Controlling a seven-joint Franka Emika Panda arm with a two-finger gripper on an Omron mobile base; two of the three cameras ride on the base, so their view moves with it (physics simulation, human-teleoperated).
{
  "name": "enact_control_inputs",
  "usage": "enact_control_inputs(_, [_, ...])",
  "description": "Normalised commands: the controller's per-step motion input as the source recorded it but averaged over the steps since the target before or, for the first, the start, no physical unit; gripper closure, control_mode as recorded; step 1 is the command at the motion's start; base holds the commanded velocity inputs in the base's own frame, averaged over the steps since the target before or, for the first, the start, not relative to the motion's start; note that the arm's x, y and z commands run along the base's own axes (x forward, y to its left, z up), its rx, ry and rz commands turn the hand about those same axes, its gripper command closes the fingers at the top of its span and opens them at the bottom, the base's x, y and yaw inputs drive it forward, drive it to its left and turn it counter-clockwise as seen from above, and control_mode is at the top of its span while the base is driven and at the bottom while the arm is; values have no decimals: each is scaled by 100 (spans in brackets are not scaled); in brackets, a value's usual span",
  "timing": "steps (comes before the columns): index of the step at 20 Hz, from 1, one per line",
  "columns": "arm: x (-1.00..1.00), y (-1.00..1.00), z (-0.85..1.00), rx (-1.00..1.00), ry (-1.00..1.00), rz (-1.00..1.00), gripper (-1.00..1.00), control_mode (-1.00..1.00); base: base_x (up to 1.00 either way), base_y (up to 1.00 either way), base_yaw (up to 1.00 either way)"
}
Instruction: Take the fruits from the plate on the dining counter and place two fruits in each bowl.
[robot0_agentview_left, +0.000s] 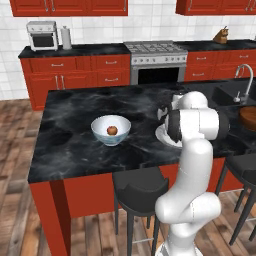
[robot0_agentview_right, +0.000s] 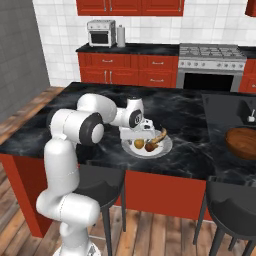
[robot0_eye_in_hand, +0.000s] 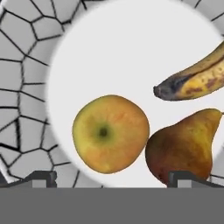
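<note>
Bowl (robot0_agentview_left: 111, 130) well off to gripper's left on dining counter (robot0_agentview_left: 75, 135), one red fruit (robot0_agentview_left: 112, 130) inside. Needs a second one; another bowl, brown wooden, stands on the counter to the right, by the sink.

Gripper (robot0_agentview_right: 142, 136) low over plate (robot0_agentview_right: 165, 148), fingers spread wide, holding nothing. In hand view, fingertips (robot0_eye_in_hand: 43, 177) at bottom edge, set wide apart, straddling the yellow-orange apple (robot0_eye_in_hand: 110, 133) roughly between them. Looks lined up for that one, not yet touching it.

Right of apple, touching or nearly so: brownish pear (robot0_eye_in_hand: 183, 146), sitting just by the right fingertip. Risk of clipping it on descent. Further right and beyond: banana (robot0_eye_in_hand: 197, 78), spotted, apart from both.

Progress, judged: one fruit delivered, three left on plate. Early-to-mid task. Next step likely drop, close on apple, carry left to bowl.
</note>
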Motion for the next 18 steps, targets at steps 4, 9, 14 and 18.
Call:
enact_control_inputs(4, [23,-1,-17,2,-5,18,-100,-100,0,0,0])
enact_control_inputs(9, [19,0,-13,4,-6,20,-100,-100,0,0,0])
enact_control_inputs(14, [-11,-12,-19,2,-2,18,-100,-100,0,0,0])
enact_control_inputs(18, [-17,-20,-19,0,0,15,-100,-100,0,0,0])
